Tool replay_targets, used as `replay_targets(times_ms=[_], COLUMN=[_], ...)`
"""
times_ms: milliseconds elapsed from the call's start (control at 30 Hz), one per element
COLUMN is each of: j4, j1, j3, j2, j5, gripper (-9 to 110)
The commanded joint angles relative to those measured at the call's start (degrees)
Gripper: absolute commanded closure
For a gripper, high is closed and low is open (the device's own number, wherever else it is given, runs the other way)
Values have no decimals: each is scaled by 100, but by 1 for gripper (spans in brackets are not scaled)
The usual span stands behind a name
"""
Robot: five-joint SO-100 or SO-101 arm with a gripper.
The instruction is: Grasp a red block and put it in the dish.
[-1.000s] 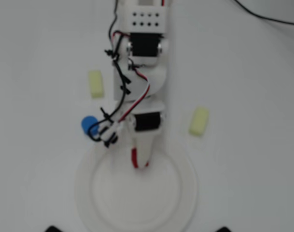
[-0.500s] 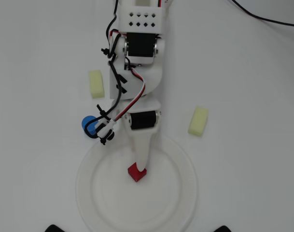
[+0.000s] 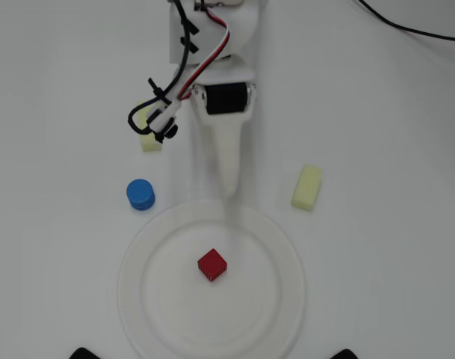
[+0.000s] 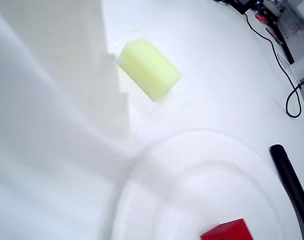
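Your white two-finger gripper (image 3: 228, 191) hangs over the far rim of the large round white dish (image 3: 149, 247); whether its fingers are apart, you cannot tell. Nearest you, the small red block (image 3: 211, 265) sits mid-dish. Beyond stand a blue cylinder (image 3: 140, 194) and two pale yellow oblong blocks (image 3: 307, 187).

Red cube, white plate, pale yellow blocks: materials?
Small red cube: likely painted wood or hard plastic, matte, crisp edges. Large white plate: looks like paper or thin plastic, faintly ribbed rim, no glaze shine. Pale yellow oblong block: probably foam, rounded corners, soft matte surface.
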Motion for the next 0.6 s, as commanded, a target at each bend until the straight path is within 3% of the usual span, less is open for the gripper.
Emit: replay_targets(times_ms=[0, 100, 333, 567], j4=[158, 316, 1960, 3059], j1=[229, 343, 360, -18], j3=[896, 2171, 4280, 5124], j2=[1767, 3454, 7330, 8728], j5=[44, 176, 378, 800], gripper=[65, 65, 65, 65])
